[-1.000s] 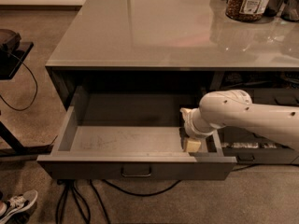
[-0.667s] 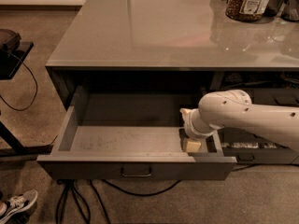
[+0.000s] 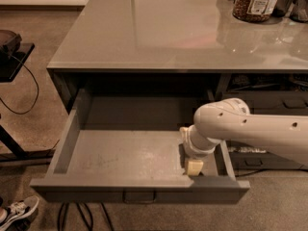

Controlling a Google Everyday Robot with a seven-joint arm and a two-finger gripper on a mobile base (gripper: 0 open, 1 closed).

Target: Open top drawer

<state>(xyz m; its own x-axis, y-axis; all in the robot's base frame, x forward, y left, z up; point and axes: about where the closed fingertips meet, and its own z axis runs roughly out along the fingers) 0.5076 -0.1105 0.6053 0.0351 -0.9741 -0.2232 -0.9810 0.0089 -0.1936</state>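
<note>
The top drawer (image 3: pixel 120 153) is pulled far out from under the grey counter. Its deep tray shows a scuffed pale-grey floor, and the small centre pull handle (image 3: pixel 139 196) sits on the front panel at the bottom edge of the view. My white arm comes in from the right and reaches down into the drawer's right side. My gripper (image 3: pixel 194 166) is inside the tray, just behind the front panel near its right end. Only a pale tip of it shows below the wrist.
The grey counter (image 3: pixel 173 28) carries a jar of brown food (image 3: pixel 255 1) at the back right. A narrower drawer stack (image 3: pixel 269 105) stands to the right. A black stand with cables (image 3: pixel 9 47) is at the left, a shoe (image 3: pixel 14 211) at the bottom left.
</note>
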